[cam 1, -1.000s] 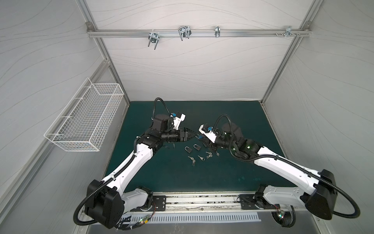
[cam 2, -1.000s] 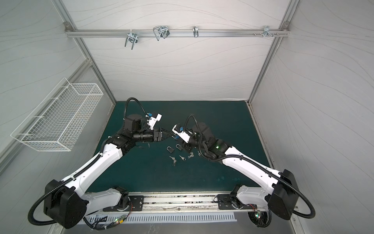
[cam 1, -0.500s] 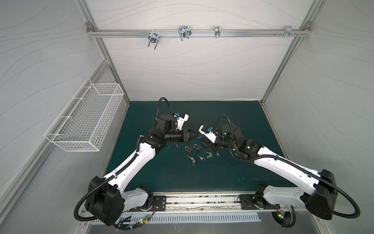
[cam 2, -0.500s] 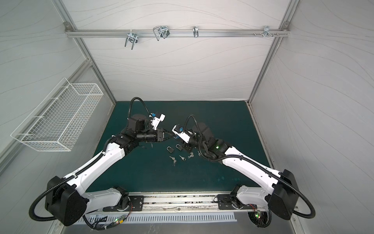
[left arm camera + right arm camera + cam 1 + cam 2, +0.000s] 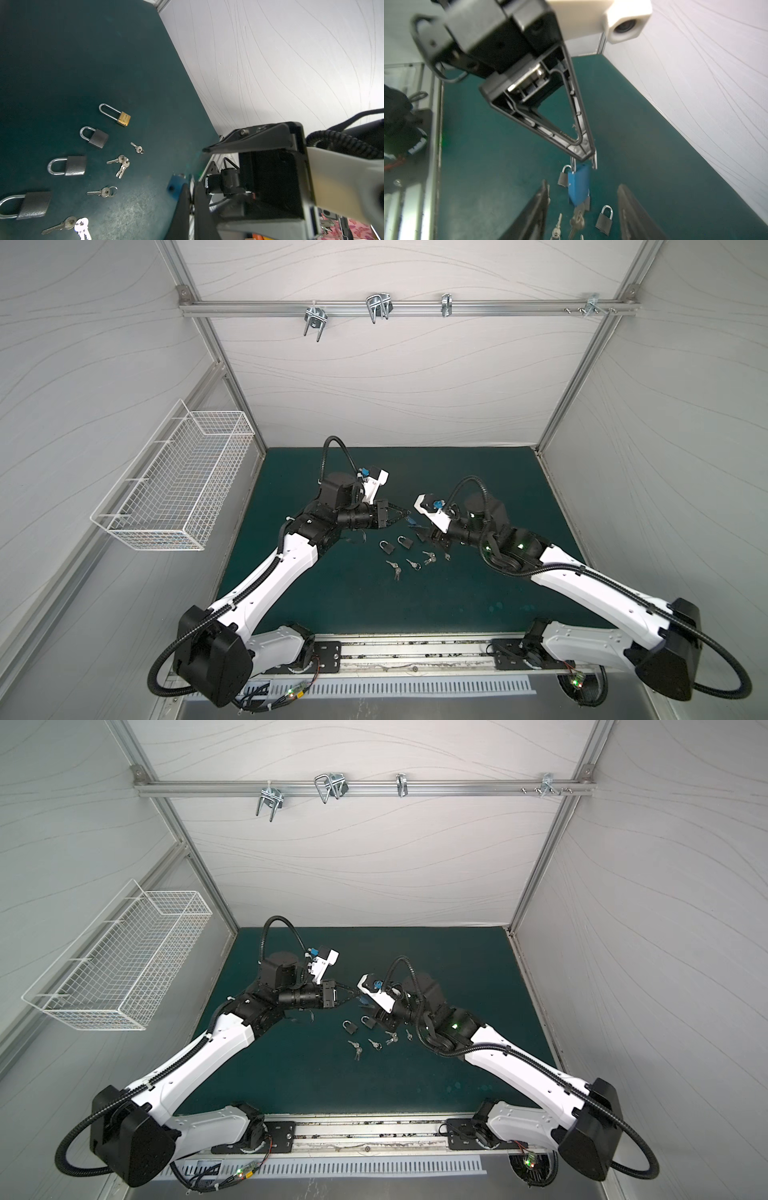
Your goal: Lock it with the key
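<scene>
Blue-bodied and small, the blue padlock [image 5: 578, 182] hangs in the air above the dark green tabletop [image 5: 457, 605], between the 2 arms near the middle of the work area. In both top views it shows as a blue speck at the tip of the left tool [image 5: 406, 513].

The right wrist view shows that tool clenched on the padlock's silver shackle. Its 2 black fingers [image 5: 583, 144] meet in a point right at the blue body, which dangles tilted from them.

The right tool [image 5: 582, 188] is released. Its fingers [image 5: 537, 209] stand wide apart, 1 on each side of the padlock and clear of it.

A bunch of keys [image 5: 577, 219] shows blurred at the free end of the blue body. Whether a key sits in the keyhole I cannot tell.

On the tabletop, the left wrist view shows 3 grey padlocks [image 5: 96, 138] in a row and a brass padlock [image 5: 124, 118] with a long shackle next to them. 4 loose sets of keys [image 5: 121, 164] lie alongside. All of these lie flat, none touching.
</scene>
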`<state>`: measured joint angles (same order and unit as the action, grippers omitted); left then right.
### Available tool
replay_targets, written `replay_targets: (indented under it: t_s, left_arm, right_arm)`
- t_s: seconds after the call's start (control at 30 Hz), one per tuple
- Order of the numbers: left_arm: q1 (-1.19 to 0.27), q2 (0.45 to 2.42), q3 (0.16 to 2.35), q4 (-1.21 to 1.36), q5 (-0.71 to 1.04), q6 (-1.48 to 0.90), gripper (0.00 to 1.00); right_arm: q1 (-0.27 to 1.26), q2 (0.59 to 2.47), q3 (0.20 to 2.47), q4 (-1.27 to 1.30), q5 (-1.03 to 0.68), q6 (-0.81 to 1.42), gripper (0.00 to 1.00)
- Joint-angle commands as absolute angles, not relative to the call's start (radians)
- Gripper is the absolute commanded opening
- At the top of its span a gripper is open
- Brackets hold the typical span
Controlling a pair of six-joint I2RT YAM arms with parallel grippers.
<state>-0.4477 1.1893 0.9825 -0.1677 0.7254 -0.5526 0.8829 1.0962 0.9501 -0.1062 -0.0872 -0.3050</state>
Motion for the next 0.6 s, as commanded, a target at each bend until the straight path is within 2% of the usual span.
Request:
replay_targets:
  t_s: [0.0, 0.17, 0.33, 0.43, 0.57]
  left_arm:
    - [-0.448, 1.138, 1.041, -0.096, 0.700, -0.523, 0.00]
    - [-0.447, 1.115, 1.061, -0.047, 0.727, -0.539, 0.00]
    - [-0.447, 1.095, 1.068, 0.037, 0.749, -0.607, 0.00]
    - [-0.448, 1.091, 1.069, 0.115, 0.769, -0.687, 0.00]
    - [-0.448, 1.084, 1.075, 0.204, 0.772, -0.792, 0.00]
  right_arm:
    - [0.881, 1.017, 0.919, -0.041, -0.092, -0.300, 0.73]
    - [0.832, 0.946, 0.859, 0.033, -0.111, -0.232, 0.77]
    - [0.760, 0.910, 0.798, 0.191, -0.266, -0.172, 0.80]
    - [0.687, 0.921, 0.787, 0.322, -0.397, -0.048, 0.80]
    - [0.631, 0.963, 0.837, 0.432, -0.533, 0.046, 0.77]
